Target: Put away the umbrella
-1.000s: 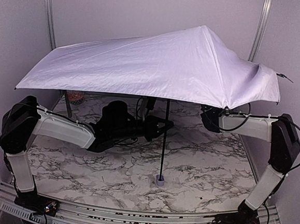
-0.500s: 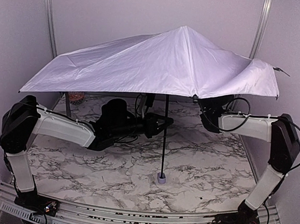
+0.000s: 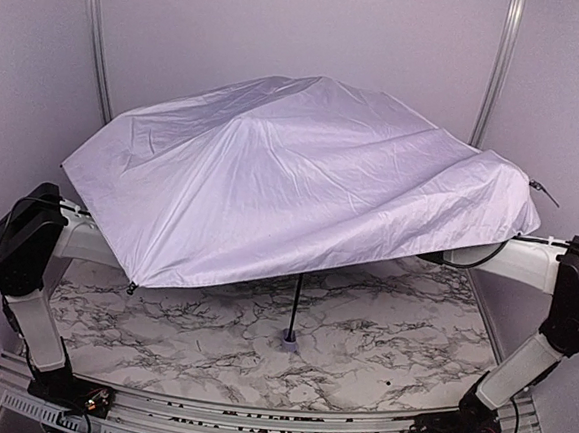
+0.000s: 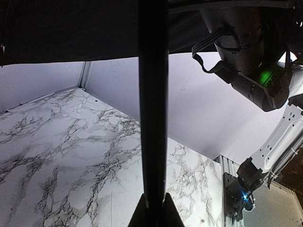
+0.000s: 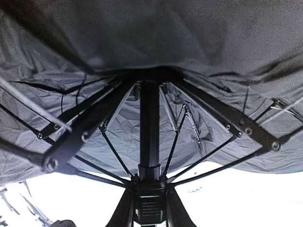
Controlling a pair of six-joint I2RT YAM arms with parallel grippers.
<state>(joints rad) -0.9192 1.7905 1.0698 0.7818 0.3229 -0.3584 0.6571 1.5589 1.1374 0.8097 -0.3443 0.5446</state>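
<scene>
Narrowly closed, the left gripper (image 4: 154,213) clamps the black shaft (image 4: 153,104) of the umbrella (image 3: 302,187). The right gripper (image 5: 149,209) clasps its runner (image 5: 149,198) under the sagging canopy. The handle (image 3: 287,344) stands on the marbled surface (image 3: 400,336), between pale walls (image 3: 284,26).

No lettering, label, brand, number or sign can be read on the umbrella (image 3: 303,177) or anywhere else.

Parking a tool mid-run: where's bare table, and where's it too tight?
Free: strips of the marble table left and right of the umbrella's handle, bordered by the near rail and the canopy front edge. Crowded: under the canopy, where shaft, ribs, left arm and right arm reach in.
</scene>
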